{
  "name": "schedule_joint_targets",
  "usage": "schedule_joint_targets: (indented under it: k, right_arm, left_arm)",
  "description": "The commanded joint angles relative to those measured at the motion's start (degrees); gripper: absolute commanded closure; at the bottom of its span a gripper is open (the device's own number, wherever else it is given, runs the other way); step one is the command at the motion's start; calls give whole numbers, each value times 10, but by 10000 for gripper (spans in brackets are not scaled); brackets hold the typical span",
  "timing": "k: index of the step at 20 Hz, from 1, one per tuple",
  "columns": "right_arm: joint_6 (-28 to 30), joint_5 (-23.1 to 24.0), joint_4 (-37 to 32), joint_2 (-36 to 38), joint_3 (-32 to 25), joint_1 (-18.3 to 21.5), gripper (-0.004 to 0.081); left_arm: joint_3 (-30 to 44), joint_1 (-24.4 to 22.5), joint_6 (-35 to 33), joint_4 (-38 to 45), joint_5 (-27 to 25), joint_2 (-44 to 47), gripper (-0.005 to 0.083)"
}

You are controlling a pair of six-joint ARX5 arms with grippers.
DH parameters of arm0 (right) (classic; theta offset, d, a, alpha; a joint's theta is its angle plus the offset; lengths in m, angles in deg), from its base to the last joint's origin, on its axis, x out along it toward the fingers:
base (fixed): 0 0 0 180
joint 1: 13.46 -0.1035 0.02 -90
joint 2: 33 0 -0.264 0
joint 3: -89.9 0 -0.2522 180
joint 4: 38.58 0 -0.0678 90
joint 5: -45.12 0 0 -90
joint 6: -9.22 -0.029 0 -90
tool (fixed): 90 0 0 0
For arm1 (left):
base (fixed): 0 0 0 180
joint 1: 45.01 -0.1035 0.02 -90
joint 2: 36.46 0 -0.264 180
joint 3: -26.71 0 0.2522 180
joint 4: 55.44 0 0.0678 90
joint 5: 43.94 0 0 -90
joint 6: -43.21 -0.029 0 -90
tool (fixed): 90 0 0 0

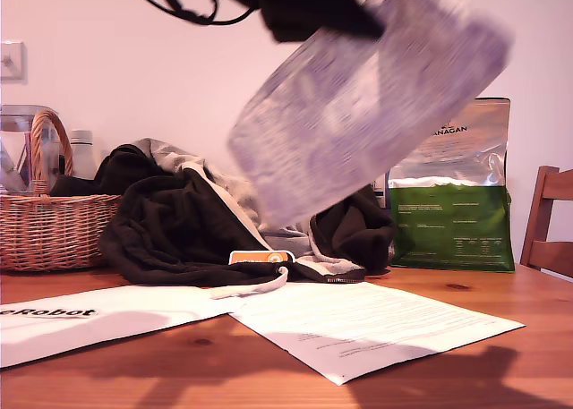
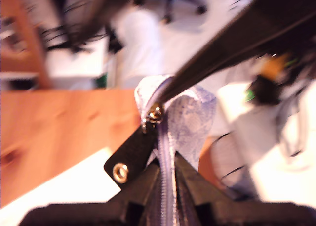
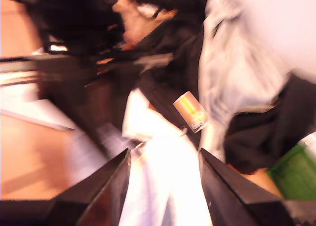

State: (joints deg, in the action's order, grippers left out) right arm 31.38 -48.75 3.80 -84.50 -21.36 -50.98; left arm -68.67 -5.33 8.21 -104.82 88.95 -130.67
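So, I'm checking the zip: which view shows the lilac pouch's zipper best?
The first wrist view: the lilac zipper runs from my first gripper's jaws to its metal pull. The exterior view shows only the lilac fabric pouch's blurred side; the second wrist view, no zipper.

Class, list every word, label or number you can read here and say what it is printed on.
"cRobot": white paper, its start cut off.
"ANAGAN": silver and green bag, start hidden.
Too blurred or small to read: printed sheet, orange label, patterned pouch, the bag's small print.
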Motion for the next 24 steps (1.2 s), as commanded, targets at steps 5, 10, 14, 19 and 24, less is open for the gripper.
schedule_joint_targets:
  k: [5, 10, 14, 19, 24]
  right_arm:
    - [-64, -44, 114, -39, 35, 1, 296]
    - [-57, -47, 117, -92, 35, 6, 295]
    - [-33, -41, 109, -96, 35, 8, 313]
    - [-4, -34, 124, -99, 35, 9, 300]
    - [2, -96, 158, -110, 35, 9, 253]
  left_arm:
    - [0, 3, -30, 5, 3, -3, 795]
    - [0, 13, -45, -12, 1, -2, 795]
    - [-1, 17, -71, -29, -13, -2, 795]
    - [-2, 31, -101, -40, -45, -1, 795]
    - [-2, 35, -104, -34, -49, 20, 795]
